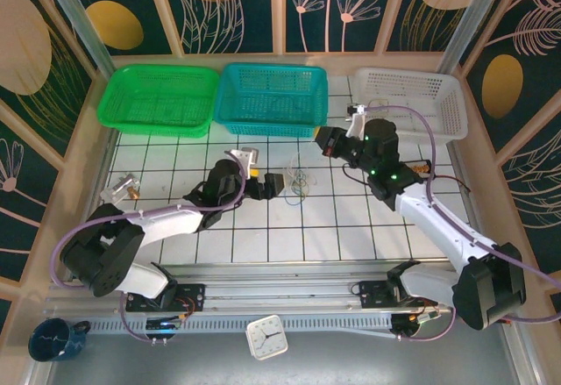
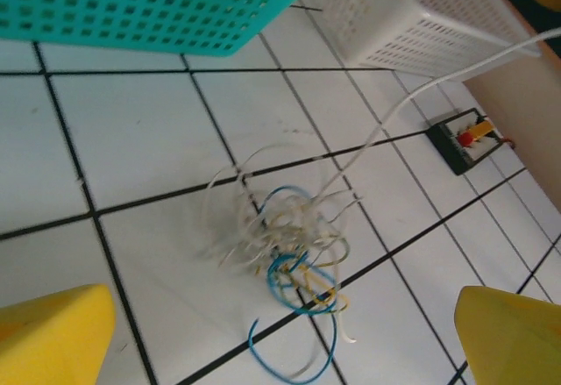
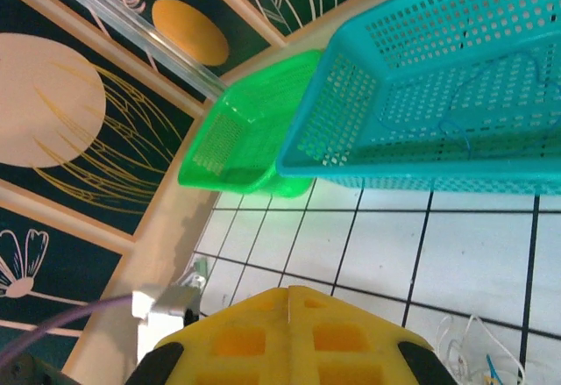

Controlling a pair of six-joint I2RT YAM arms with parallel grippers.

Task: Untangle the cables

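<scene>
My left gripper stands wide open, its yellow fingers holding nothing. The cables lie in a loose tangle on the white tiled table, just at its 3 o'clock in the top view. My right gripper, jaws pressed together, hangs at the tangle's 1 o'clock, near the teal basket.

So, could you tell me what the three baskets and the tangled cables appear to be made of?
The green basket, teal basket and white basket look like moulded plastic, slightly glossy, with a regular grid of holes. The cables seem thin plastic-coated wire in white, tan and blue, limp and loosely looped; their core is hidden.
</scene>
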